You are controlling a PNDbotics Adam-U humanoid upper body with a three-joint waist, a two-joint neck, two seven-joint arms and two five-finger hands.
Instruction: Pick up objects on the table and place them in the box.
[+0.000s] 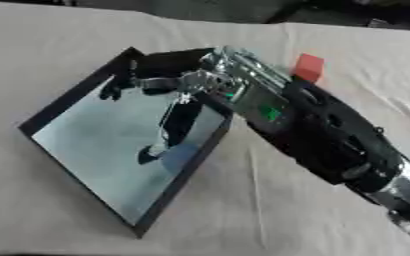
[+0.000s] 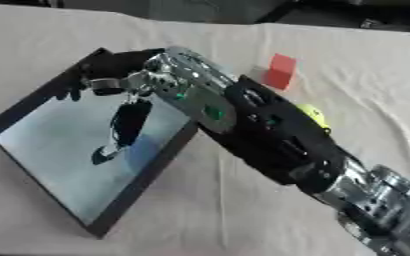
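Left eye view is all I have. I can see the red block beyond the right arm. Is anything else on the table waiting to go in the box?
Observer: Yes. The right eye view shows a small yellow-green thing on the cloth, just beyond the right arm. In your view the arm hides it.
Operator: Is it touching the red block?
Observer: No. The red block sits farther up the table, and bare cloth shows between the two.
Operator: Is the arm against the block?
Observer: It doesn't look so. In the right eye view a strip of cloth shows between the block and the arm.
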